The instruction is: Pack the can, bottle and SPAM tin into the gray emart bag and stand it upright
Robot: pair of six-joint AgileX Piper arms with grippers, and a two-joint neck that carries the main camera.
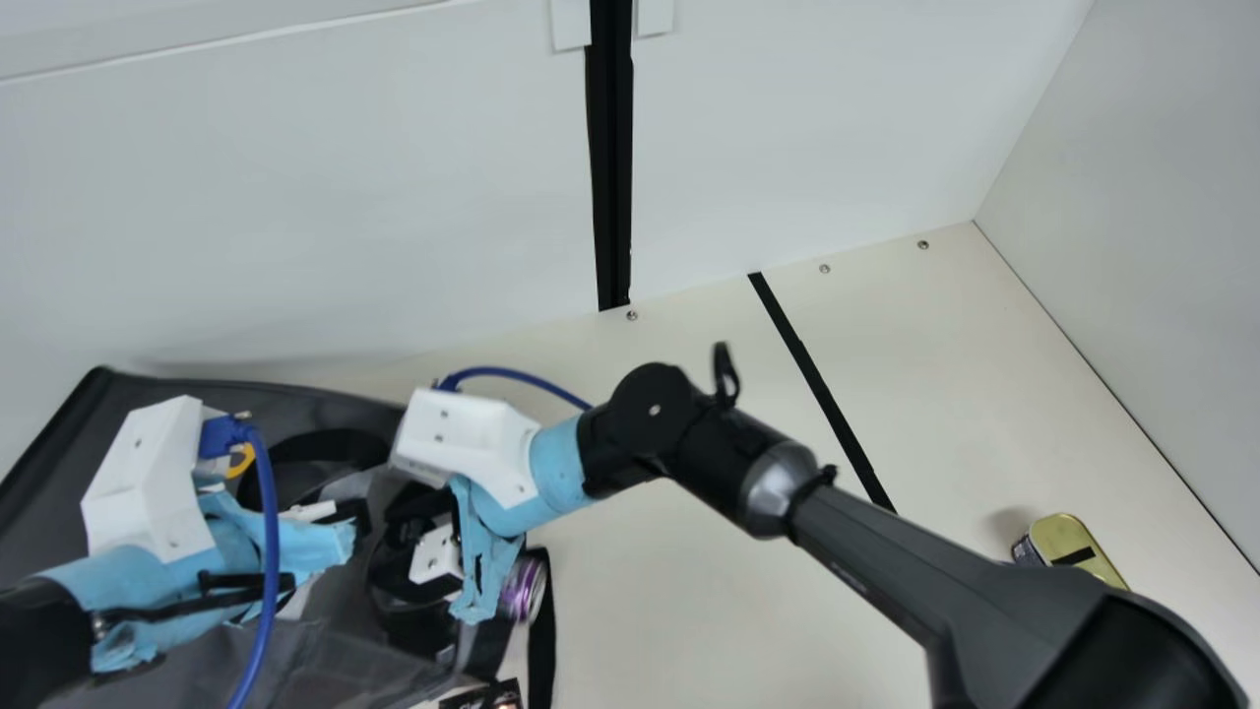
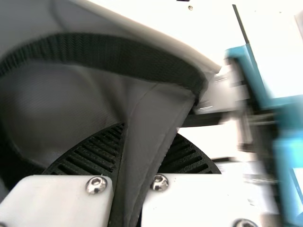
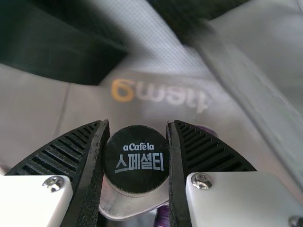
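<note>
At the lower left of the main view my left gripper (image 1: 340, 517) is at the gray emart bag (image 1: 325, 394). In the left wrist view, my left gripper (image 2: 144, 137) is shut on a fold of the bag's fabric (image 2: 154, 113), below a black strap. My right gripper (image 1: 406, 542) is over the bag's right part; at its wrist, the gripper (image 3: 138, 124) is shut on the black-capped bottle (image 3: 136, 163), with bag fabric (image 3: 156, 113) beyond. Beside it lies the purple can (image 1: 525, 588). The gold-lidded SPAM tin (image 1: 1068, 542) is at far right, partly behind my right arm.
A dark printed item (image 1: 484, 696) is cut off at the bottom edge. My right forearm crosses above the table from the lower right. White walls (image 1: 295, 197) rise behind and at the right; a black stripe (image 1: 822, 384) runs along the table.
</note>
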